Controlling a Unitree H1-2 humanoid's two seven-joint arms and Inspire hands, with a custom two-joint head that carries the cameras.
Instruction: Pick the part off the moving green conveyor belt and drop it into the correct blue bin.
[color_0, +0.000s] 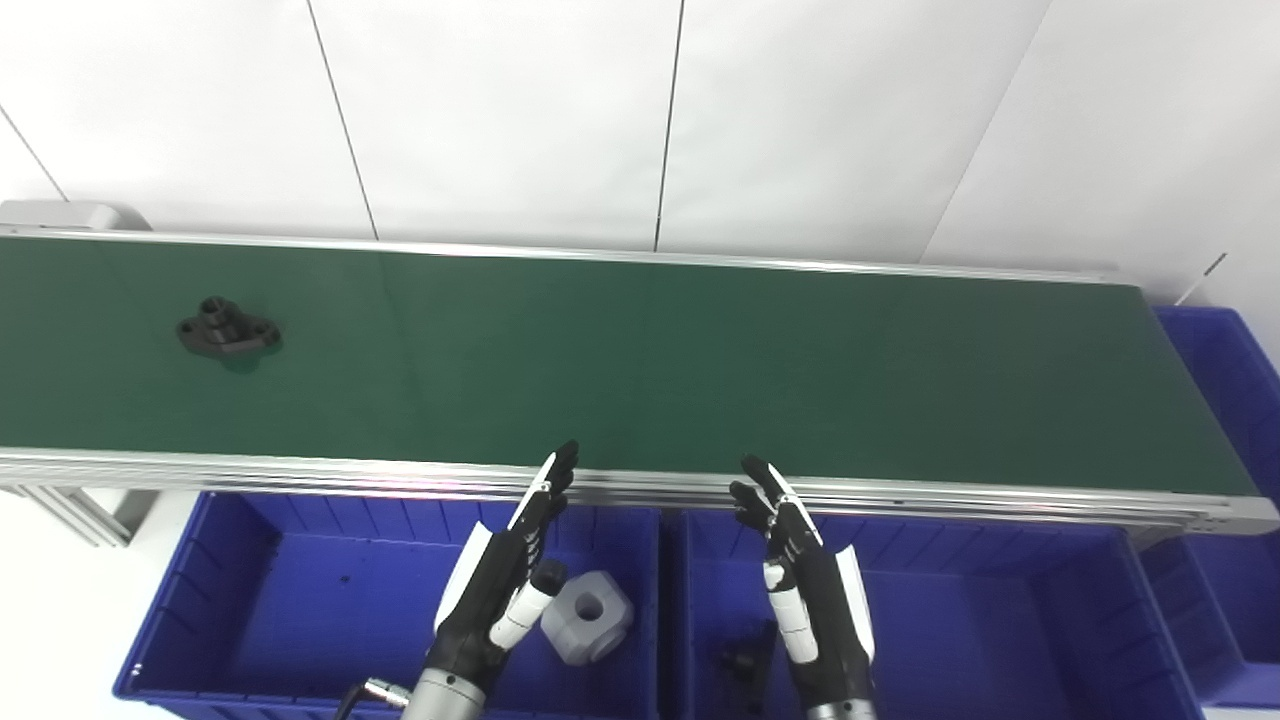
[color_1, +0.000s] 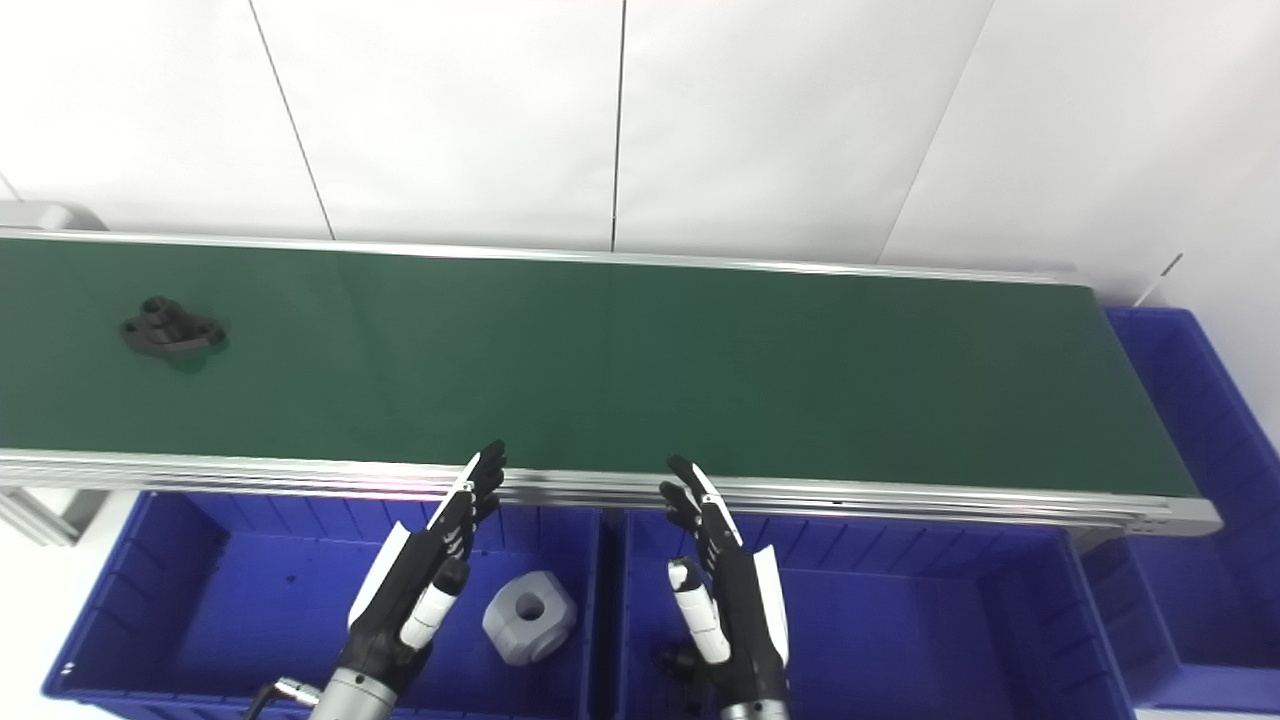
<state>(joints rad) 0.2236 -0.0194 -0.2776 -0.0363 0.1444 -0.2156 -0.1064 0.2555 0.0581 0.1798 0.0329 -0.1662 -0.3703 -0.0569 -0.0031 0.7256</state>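
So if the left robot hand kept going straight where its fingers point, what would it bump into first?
Probably the silver front rail of the green conveyor belt. The left robot hand points up and away over the left blue bin, fingertips already at that rail. If it is higher than the rail, it would pass over the bare belt; depth is unclear.

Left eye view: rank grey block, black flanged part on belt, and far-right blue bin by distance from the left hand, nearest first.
From the left hand:
1. Grey block, just right of it, in the left bin.
2. Black flanged part, on the belt, far left.
3. Far-right blue bin, at the belt's right end.
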